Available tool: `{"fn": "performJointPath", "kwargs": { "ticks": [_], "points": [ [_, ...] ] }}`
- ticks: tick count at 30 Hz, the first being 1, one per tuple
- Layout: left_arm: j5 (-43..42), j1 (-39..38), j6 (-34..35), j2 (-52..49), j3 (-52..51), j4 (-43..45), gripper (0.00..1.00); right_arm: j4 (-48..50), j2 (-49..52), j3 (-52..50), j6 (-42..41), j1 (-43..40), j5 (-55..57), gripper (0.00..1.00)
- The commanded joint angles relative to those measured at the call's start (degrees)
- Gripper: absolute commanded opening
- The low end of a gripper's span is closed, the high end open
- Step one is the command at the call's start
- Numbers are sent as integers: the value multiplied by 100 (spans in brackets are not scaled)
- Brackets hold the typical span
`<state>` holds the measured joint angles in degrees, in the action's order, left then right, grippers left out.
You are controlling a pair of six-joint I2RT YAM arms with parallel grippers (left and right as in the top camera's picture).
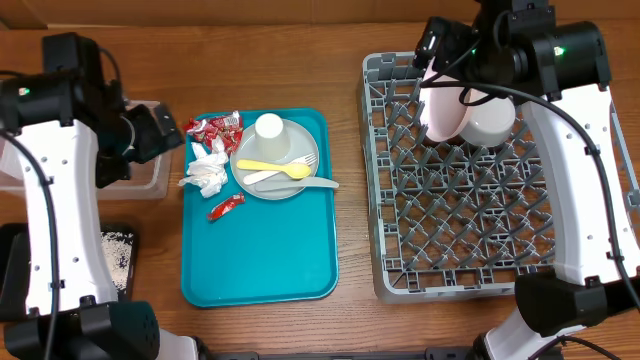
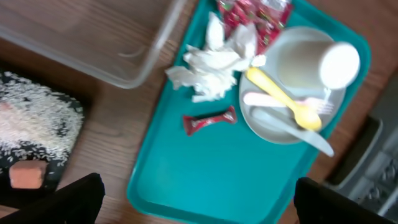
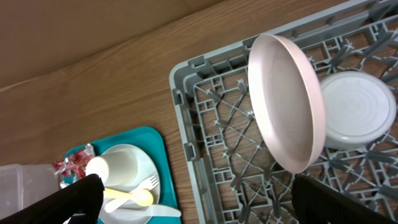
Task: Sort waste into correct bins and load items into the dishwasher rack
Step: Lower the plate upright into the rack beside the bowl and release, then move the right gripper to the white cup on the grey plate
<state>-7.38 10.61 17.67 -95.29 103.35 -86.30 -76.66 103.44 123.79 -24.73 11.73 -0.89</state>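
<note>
Pale pink plate (image 3: 286,102) stands on edge in the dishwasher rack (image 3: 180,81) beside the whitish bowl (image 3: 357,109); right gripper (image 3: 198,199) and left gripper (image 2: 199,199) gape wide, empty. A brush from the right gripper could tip it flat.

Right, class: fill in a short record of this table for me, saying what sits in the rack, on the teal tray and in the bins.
rack: pink plate on edge, bowl beside it
teal tray: grey plate with cup, yellow spoon, white cutlery; napkin, red wrappers
black tray: rice, orange cube
clear tub: beside teal tray
left fingers: apart, empty
right fingers: apart, empty
</note>
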Motion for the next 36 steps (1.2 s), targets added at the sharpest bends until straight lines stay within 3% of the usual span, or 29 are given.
{"fn": "performJointPath", "kwargs": {
  "ticks": [1, 8, 13, 15, 22, 36],
  "points": [
    [-297, -378, -358, -39, 61, -17, 100, 26, -68, 20, 81, -2, -114, 100],
    [7, -1255, -328, -164, 61, 398, 100, 24, -68, 20, 79, -2, 79, 100],
    [1399, -1515, 748, -444, 61, 398, 100, 20, -68, 20, 79, -2, 76, 100],
    [1576, -1432, 1027, -568, 61, 382, 100, -9, -68, 20, 79, -2, 68, 100],
    [1711, -896, 1045, -931, 61, 431, 100, 216, -4, 17, 118, 155, -946, 100],
    [2017, -28, 942, -960, 63, 892, 100, 1652, 1445, 17, 529, 1703, -645, 100]
  ]
}}
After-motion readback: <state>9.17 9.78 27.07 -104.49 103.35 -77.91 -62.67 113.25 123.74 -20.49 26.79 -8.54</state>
